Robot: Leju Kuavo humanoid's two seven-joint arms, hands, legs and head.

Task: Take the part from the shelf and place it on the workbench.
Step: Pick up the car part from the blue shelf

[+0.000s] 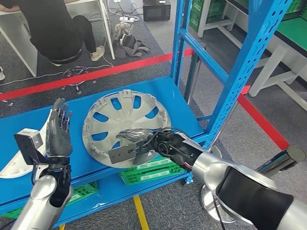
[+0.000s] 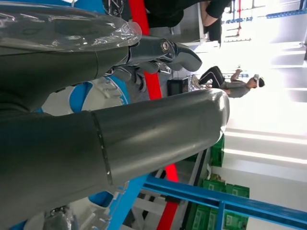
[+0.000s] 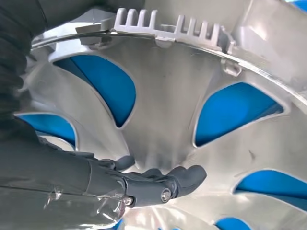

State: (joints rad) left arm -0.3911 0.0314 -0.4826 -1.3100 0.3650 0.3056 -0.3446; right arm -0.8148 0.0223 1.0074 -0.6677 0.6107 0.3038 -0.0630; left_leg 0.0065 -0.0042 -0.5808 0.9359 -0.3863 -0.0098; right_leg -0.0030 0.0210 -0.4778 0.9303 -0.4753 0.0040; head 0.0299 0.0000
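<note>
The part is a silver wheel cover (image 1: 124,120) with blue showing through its cut-outs, lying flat on the blue shelf (image 1: 183,112). My right hand (image 1: 139,139) reaches in over the cover's near rim. The right wrist view shows its fingers (image 3: 145,184) stretched out just above the cover's inner face (image 3: 163,120), not closed round anything. My left hand (image 1: 59,129) stands upright to the left of the cover, a short gap away, fingers apart and holding nothing. In the left wrist view, the left hand (image 2: 108,129) is large and close, with the cover (image 2: 90,98) behind it.
Blue shelf posts (image 1: 231,81) rise at the right of the cover. A second white part (image 1: 18,163) lies at the shelf's left end. Green crates (image 1: 152,170) sit on the level below. A person (image 1: 61,28) sits beyond the red floor line; a green-topped workbench (image 1: 289,38) stands at the back right.
</note>
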